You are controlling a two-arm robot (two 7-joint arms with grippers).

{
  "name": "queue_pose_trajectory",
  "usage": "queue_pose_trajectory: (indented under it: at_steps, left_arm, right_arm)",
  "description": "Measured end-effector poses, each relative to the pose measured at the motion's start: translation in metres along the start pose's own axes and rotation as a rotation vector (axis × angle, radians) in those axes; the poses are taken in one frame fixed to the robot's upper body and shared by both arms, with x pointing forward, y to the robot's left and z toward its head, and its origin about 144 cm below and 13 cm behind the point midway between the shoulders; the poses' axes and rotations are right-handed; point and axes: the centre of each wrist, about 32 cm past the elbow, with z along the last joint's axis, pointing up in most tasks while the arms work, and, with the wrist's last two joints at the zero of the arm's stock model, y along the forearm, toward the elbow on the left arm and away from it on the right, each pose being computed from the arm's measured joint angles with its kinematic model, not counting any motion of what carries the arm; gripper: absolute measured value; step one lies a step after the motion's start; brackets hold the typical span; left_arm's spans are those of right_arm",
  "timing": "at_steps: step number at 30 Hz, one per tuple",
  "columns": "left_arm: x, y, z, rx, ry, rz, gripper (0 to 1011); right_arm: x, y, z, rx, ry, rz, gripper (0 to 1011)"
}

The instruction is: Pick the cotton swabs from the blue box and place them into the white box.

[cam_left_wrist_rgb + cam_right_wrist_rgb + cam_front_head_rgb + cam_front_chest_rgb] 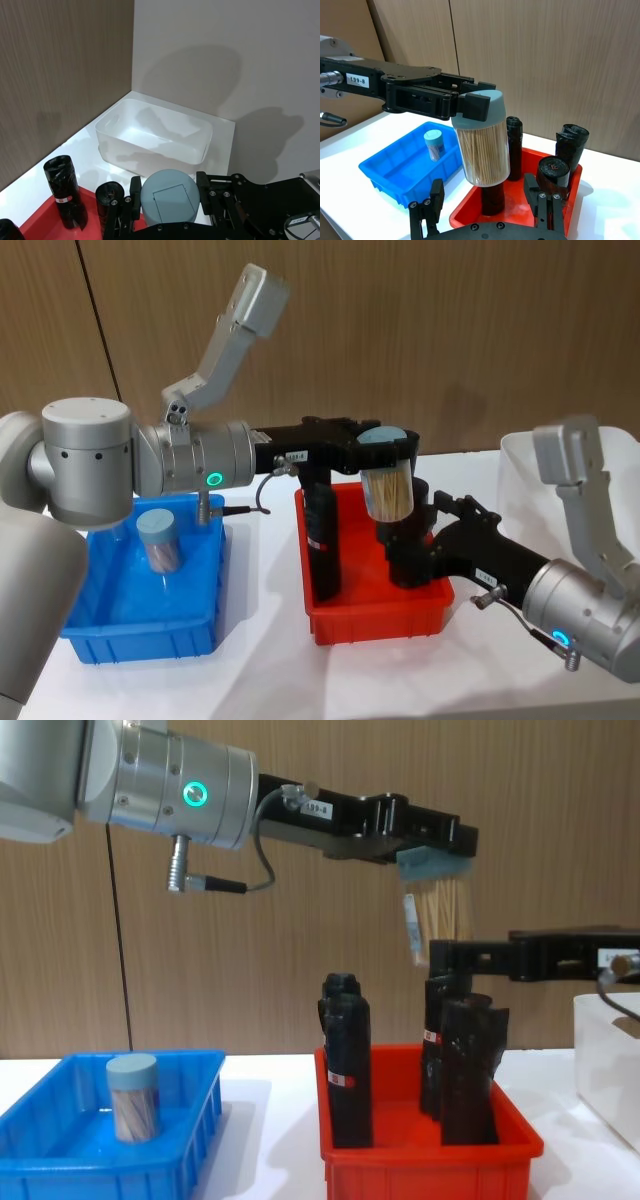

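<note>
Blue box (150, 638), far left: one jar of cotton swabs (160, 540) stands upright inside it, waiting to be picked.
Jar in transit (388, 490), middle: lifted clear of the blue box and hanging in the air above the red bin (380, 622), over the black cylinders (322, 540) that stand there. This one is about halfway to its goal.
White box (515, 465), far right: the left wrist view shows its floor bare, with no jar in it. By my reckoning nothing is delivered so far; one jar is under way and one is not begun.
Left gripper (385, 445): reached out to the right across the table, its fingers clamped on the grey-blue lid of the carried jar. The clear body hangs below them with the sticks pointing down.
Carried jar against my left gripper: held at the lid only, roughly upright. The white box lies well to its right.
Right gripper (410, 532): stretched in from the right, low over the red bin, with its fingers spread apart and empty.
Carried jar against my right gripper: the jar's bottom hangs just above and near those open fingers — I cannot tell whether it touches them, and they are not closed on it.
What is left: bring this jar over the white box and let it go, then fetch the one at far left.
</note>
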Motion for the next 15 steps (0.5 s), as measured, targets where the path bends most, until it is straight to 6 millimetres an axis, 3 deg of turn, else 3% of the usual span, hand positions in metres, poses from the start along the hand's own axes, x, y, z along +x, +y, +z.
queue_pose_trajectory:
  at_steps: [15]
  left_arm:
    - [0.000,0.000,0.000,0.000,0.000,0.000,669]
  right_arm:
    - [0.003,0.019,-0.002,-0.015,-0.035,-0.016,1001]
